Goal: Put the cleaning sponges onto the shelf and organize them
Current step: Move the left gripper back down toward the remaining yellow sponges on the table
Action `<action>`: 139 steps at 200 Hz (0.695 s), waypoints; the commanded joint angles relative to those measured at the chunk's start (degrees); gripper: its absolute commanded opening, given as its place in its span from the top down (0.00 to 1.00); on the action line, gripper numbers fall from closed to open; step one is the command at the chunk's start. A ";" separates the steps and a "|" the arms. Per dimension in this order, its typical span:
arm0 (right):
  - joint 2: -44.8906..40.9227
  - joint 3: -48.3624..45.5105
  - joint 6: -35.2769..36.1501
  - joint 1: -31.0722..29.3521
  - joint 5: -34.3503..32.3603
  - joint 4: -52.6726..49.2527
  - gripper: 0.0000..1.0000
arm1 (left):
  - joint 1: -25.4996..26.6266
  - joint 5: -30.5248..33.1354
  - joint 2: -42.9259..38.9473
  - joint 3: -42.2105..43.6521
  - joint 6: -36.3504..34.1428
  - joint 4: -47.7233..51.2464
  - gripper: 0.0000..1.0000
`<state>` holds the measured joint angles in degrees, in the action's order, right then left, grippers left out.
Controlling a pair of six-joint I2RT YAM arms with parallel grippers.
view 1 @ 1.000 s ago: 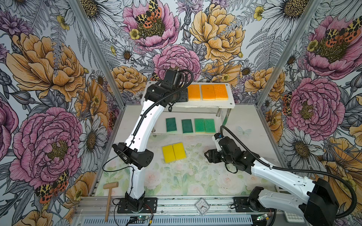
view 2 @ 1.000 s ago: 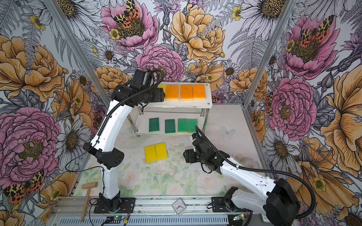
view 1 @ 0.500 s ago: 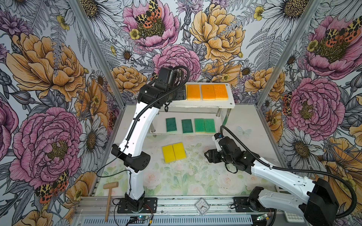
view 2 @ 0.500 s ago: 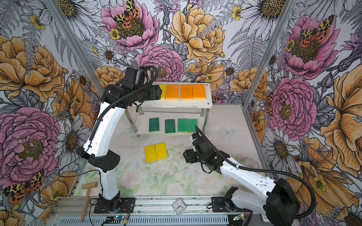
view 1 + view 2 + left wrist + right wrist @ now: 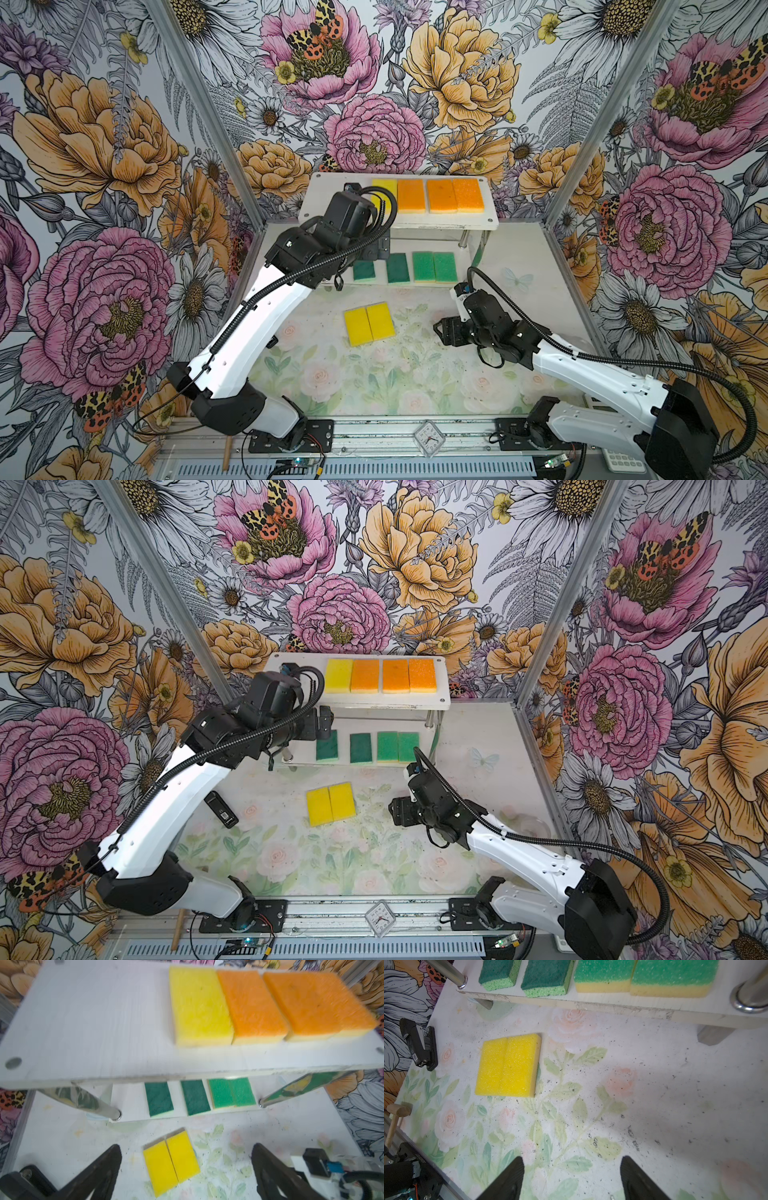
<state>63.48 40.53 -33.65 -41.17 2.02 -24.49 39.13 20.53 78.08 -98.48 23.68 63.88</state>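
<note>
The shelf [image 5: 328,195] stands at the back. Its top board holds a yellow sponge [image 5: 338,676] beside three orange sponges [image 5: 395,676]. The lower board [image 5: 612,1004] carries two dark green sponges [image 5: 364,270] and two lighter green ones [image 5: 434,267]. Two more yellow sponges [image 5: 369,324] lie side by side on the table. My left gripper [image 5: 186,1147] hovers open and empty in front of the shelf's left half [image 5: 324,725]. My right gripper [image 5: 572,1159] is open and empty low over the table, right of the yellow pair [image 5: 440,330].
A black device [image 5: 221,809] lies on the table at the left. A wooden mallet [image 5: 396,1113] rests by the front rail, well to the left of a small clock [image 5: 429,437]. Flowered walls close in the left, back and right.
My left gripper has opened wide and drawn back from the top board toward the front, leaving the yellow sponge beside the orange ones. The right arm has not moved.
</note>
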 commanded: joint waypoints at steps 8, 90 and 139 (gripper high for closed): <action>0.62 0.07 -0.46 0.30 -0.26 1.59 0.24 | -1.10 -0.39 -14.98 22.58 10.84 -15.26 0.01; 5.50 3.51 -0.57 0.21 0.28 2.53 0.24 | -1.22 -3.49 -29.97 58.40 22.71 -29.06 0.01; 7.67 3.76 -2.03 -0.32 0.11 3.92 0.24 | -1.33 -1.51 -29.74 67.09 26.10 -32.77 0.01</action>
<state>69.78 42.35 -34.57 -41.21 2.24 -22.65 38.11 18.22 48.49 -32.36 47.27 36.18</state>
